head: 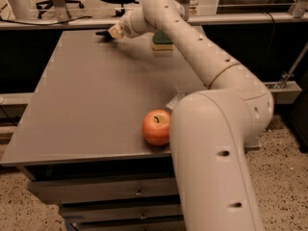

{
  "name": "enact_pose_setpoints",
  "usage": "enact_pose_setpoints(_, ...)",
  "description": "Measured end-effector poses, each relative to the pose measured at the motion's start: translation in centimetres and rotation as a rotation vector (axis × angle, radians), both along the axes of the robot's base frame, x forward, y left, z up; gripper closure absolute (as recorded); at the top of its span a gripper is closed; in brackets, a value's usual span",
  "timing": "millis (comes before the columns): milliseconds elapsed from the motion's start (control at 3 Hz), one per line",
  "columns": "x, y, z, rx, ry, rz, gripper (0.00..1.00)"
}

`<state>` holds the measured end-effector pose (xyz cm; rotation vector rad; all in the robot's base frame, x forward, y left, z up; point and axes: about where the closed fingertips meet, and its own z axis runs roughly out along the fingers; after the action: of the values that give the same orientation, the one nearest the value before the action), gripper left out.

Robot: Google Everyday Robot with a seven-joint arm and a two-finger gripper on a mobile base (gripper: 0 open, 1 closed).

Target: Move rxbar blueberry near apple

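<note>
The apple (156, 127), red-orange with a dark stem, sits near the table's front edge, right beside my arm's big white link. My gripper (111, 32) is stretched out to the far left corner of the grey table (86, 100). A small dark flat thing (102, 33) shows at its tip, which looks like the rxbar blueberry, mostly hidden by the gripper.
A green-topped yellow sponge (163, 41) lies at the far edge of the table, right of the gripper. A patch of glare shines on the table by my arm near the apple. Drawers sit under the table front. Office chairs stand behind the table.
</note>
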<state>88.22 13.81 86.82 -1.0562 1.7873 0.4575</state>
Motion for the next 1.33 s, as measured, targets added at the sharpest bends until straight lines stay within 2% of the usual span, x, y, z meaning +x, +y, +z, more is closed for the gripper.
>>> enact_pose_setpoints(333, -5.2, 1.3, 7.4, -0.078, -0.185, 0.09, 1.0)
enact_pose_setpoints(667, -9.5, 1.3, 11.4, -0.132, -0.286, 0.125, 1.0)
enact_pose_setpoints(1000, -12.7, -1.3, 11.8, -0.17, -0.289, 0.104, 1.0)
enact_pose_setpoints(1333, -15.7, -5.4, 10.2, -0.179, -0.237, 0.058, 1.0)
